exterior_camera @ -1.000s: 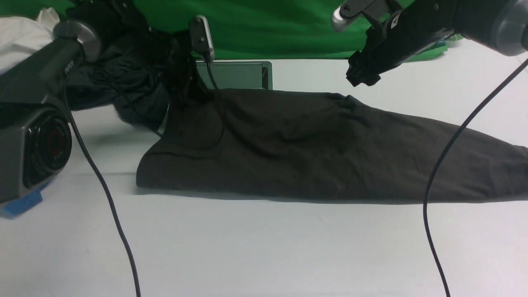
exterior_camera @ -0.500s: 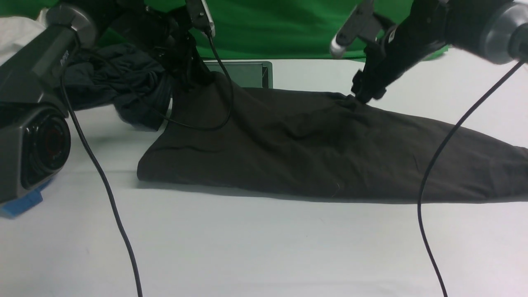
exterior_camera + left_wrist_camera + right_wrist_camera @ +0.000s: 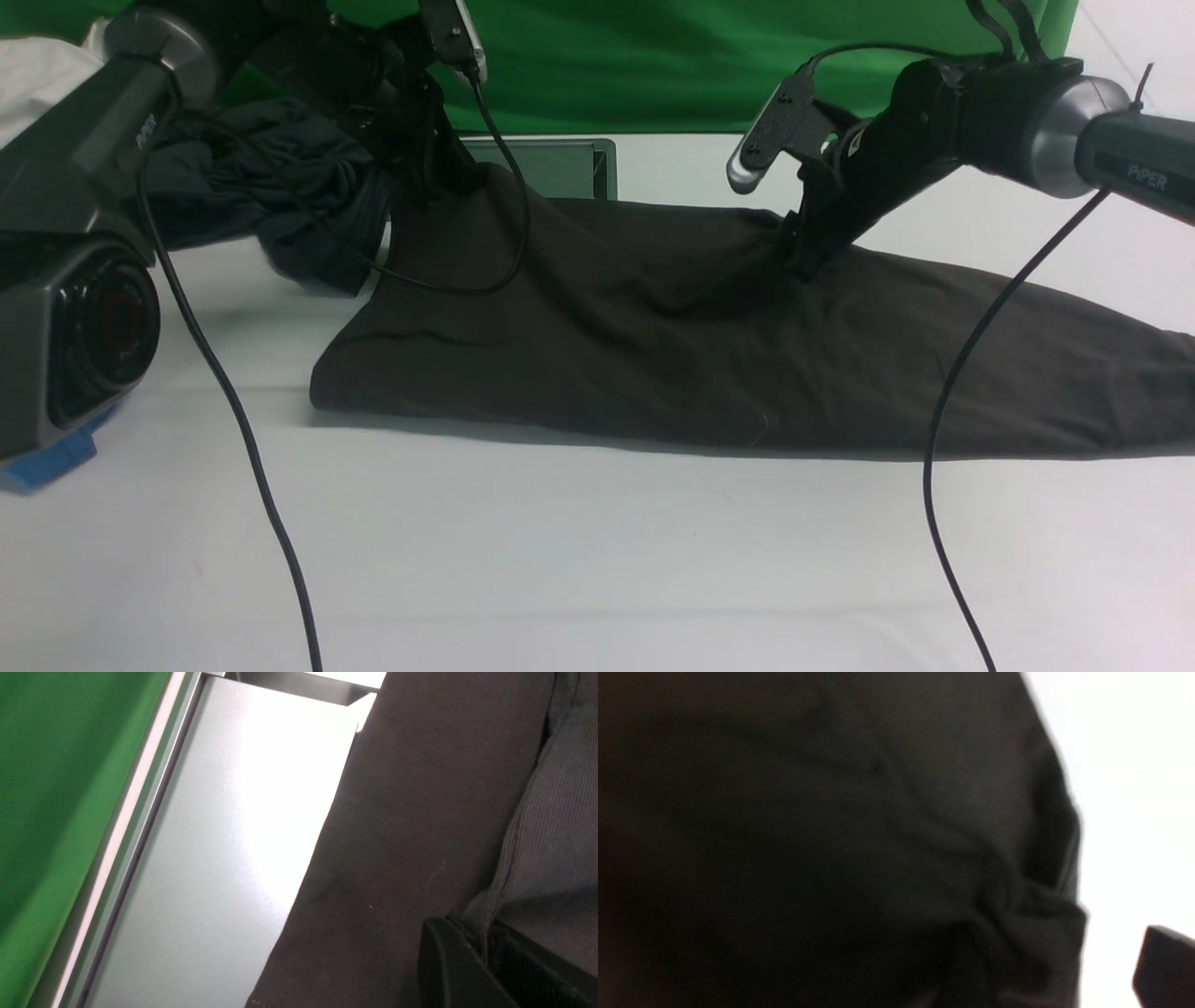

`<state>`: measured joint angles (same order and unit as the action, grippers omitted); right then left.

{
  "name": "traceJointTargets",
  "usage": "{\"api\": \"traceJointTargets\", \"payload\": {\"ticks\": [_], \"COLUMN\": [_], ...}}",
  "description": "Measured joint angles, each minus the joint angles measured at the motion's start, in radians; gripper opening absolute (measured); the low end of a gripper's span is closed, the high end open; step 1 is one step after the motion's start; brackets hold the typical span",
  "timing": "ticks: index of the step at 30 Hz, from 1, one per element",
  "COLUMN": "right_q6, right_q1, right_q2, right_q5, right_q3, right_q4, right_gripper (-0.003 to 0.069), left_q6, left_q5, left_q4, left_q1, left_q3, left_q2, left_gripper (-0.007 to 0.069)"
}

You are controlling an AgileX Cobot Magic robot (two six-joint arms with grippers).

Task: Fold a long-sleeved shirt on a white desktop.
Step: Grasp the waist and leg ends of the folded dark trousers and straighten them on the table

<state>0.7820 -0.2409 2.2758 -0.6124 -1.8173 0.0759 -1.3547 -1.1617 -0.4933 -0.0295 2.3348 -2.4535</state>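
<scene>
The long-sleeved shirt lies dark and flattened across the white desktop, running from centre-left to the right edge. My left gripper holds its far left corner raised off the table. In the left wrist view that gripper is shut on a ribbed edge of the shirt. My right gripper is down at the shirt's far edge, right of centre, and open. The right wrist view shows a bunched fold of the shirt with one finger standing apart from it over bare table; the other finger is hidden.
A second dark garment is heaped at the back left, with white cloth behind it. The silver-framed panel sits behind the shirt, before the green backdrop. Cables hang over the table's front. A blue item lies far left.
My right gripper has come down from above the table onto the shirt's far edge. My left gripper lifted its corner of the shirt a little, then held still.
</scene>
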Motion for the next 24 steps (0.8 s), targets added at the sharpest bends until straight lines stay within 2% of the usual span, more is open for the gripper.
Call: {"api": "traceJointTargets", "payload": {"ticks": [3, 4, 5, 6, 9, 11, 16, 24], "right_q6": [0.000, 0.000, 0.000, 0.000, 0.002, 0.007, 0.007, -0.001], "right_q1": [0.000, 0.000, 0.000, 0.000, 0.000, 0.000, 0.000, 0.004], "right_q2": [0.000, 0.001, 0.001, 0.002, 0.001, 0.001, -0.032, -0.151], "right_q5": [0.007, 0.006, 0.006, -0.004, -0.029, -0.056, -0.085, -0.032], "right_q3": [-0.001, -0.001, -0.001, -0.001, -0.001, -0.002, -0.002, -0.015], "right_q4": [0.000, 0.001, 0.001, 0.001, 0.001, 0.002, 0.002, 0.002], "right_gripper": [0.0373, 0.0269, 0.0256, 0.0140, 0.0050, 0.0028, 0.0027, 0.0026], "left_q6": [0.000, 0.000, 0.000, 0.000, 0.000, 0.000, 0.007, 0.027], "left_q5": [-0.004, -0.005, -0.005, -0.006, -0.007, -0.008, -0.002, 0.024], "left_q4": [-0.001, -0.001, -0.001, -0.002, -0.002, -0.003, -0.004, -0.004], "left_q1": [0.000, 0.000, 0.000, 0.000, 0.000, 0.000, 0.000, 0.000], "left_q3": [0.000, 0.000, 0.000, 0.000, 0.000, 0.000, 0.000, 0.000], "left_q2": [0.000, 0.000, 0.000, 0.000, 0.000, 0.000, 0.000, 0.021], "left_gripper": [0.0035, 0.0035, 0.0035, 0.0035, 0.0035, 0.0035, 0.0035, 0.0035]}}
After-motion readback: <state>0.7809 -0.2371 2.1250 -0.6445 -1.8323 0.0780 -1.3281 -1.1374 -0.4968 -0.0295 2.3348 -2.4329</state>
